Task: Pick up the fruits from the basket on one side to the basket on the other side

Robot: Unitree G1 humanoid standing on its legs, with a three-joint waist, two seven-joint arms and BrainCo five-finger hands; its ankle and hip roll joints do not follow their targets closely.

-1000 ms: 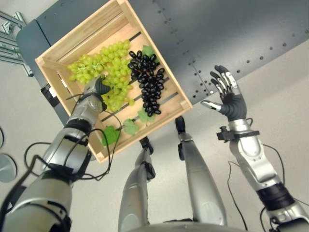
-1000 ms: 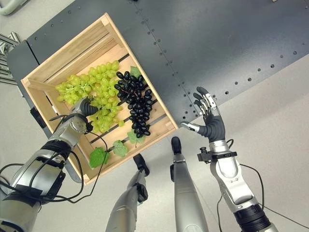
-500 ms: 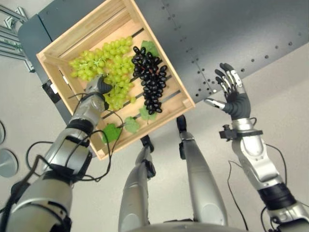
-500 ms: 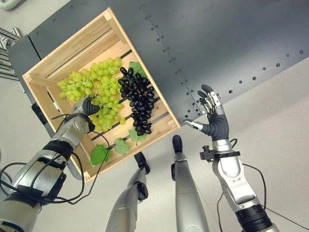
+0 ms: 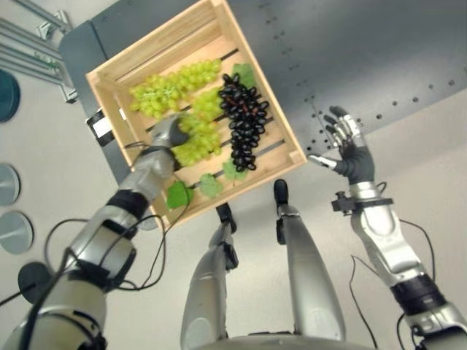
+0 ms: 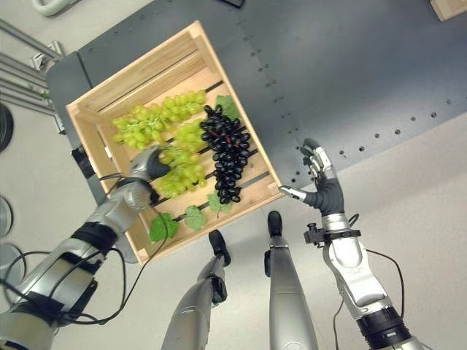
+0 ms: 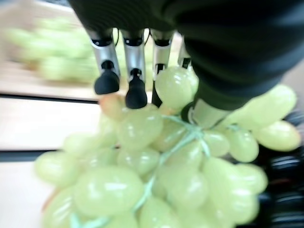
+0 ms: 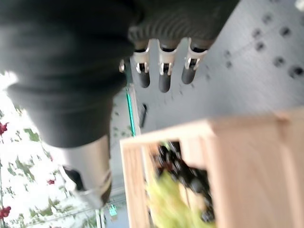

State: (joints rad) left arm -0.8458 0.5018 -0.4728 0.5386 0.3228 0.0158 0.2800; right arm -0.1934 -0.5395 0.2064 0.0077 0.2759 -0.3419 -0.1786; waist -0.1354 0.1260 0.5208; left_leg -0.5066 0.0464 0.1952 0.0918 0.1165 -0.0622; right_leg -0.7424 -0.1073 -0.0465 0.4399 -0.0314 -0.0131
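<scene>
On the dark table (image 6: 350, 65) stands a wooden crate (image 6: 139, 69) near the table's edge, and the table beside it is bare. In the crate lie green grapes (image 6: 157, 117), a second green bunch (image 6: 182, 171) and black grapes (image 6: 228, 153) touching it. The left hand (image 6: 142, 164) curls its fingers (image 7: 135, 76) round the second green bunch. The right hand (image 6: 321, 182) hovers open, right beside the crate.
</scene>
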